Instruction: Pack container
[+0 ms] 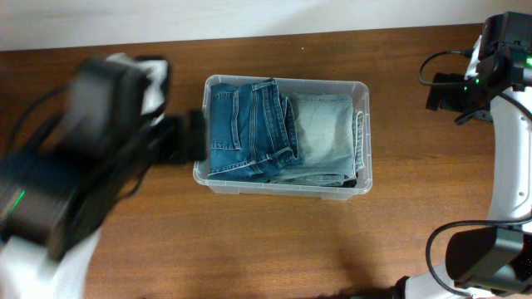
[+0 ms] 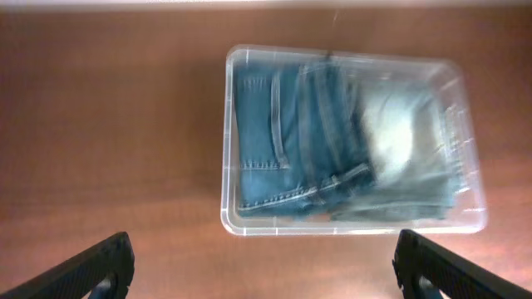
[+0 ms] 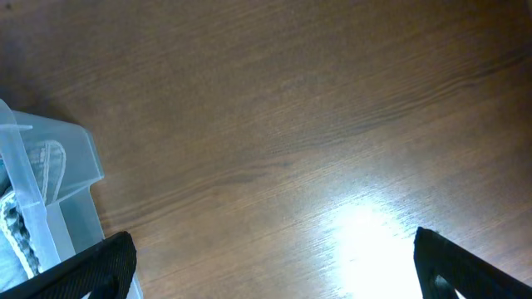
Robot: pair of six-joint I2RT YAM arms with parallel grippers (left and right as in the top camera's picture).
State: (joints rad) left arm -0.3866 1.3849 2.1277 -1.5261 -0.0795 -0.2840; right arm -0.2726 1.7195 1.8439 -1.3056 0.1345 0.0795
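The brown wood-grain worktop is filling nearly the whole overhead view, its far edge meeting a pale strip along the top. Bare wood is lying open on every side of the bin, widest towards the near edge and on the right.

The large clear rectangular plastic container, with rounded corners and a rolled rim, is sitting around the middle of the worktop, a little towards the far edge, its long sides running left to right. Folded denim is filling it. A darker blue pair of jeans with stitched seams is lying in the left half, touching a pale washed-out pair in the right half.

The black left arm is showing as a blurred mass over the left of the worktop. Its dark front end is just beside the container's left short wall, but well above the rim, not touching it. The white-and-black right arm is standing along the right edge, well apart from the bin.

The left gripper is looking down on the container, jaws spread wide. The right gripper is hanging over bare wood, jaws likewise wide apart and holding nothing.
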